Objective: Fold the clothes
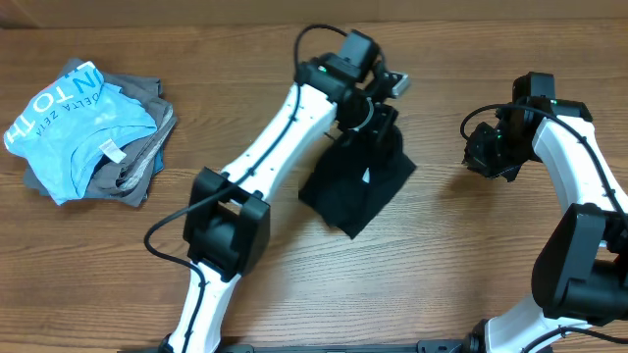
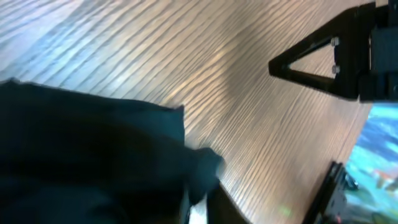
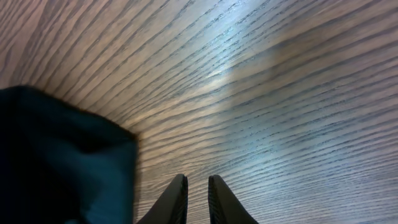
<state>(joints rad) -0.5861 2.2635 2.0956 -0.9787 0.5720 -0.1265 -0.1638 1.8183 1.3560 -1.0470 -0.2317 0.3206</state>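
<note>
**A:** Where is the black T-shirt (image 1: 355, 186) (image 2: 93, 162) (image 3: 62, 155)?

**B:** Near the middle of the wooden table (image 1: 442, 265). It is bunched into a dark wedge, narrow at its far end and widening toward the near edge. A small white label (image 1: 365, 176) shows on the fabric.

**A:** And the left gripper (image 1: 378, 123)?

**B:** It is right over the narrow far end of the shirt, touching it. The fabric seems to draw up to a peak there. The fingers are pinching cloth. The left wrist view shows black fabric across its lower left, with bare wood beyond.

**A:** The right gripper (image 1: 483, 149) (image 3: 197, 200)?

**B:** It is off to the shirt's right, apart from it, over bare table. In its own camera the two fingers are drawn close together, leaving only a thin slit, with nothing between them. An edge of the shirt lies to their left in that view.

**A:** Anything else on the table?

**B:** At the far left, well apart from the T-shirt, a light blue shirt (image 1: 69, 127) with white lettering lies crumpled on top of grey garments (image 1: 142, 162).
</note>
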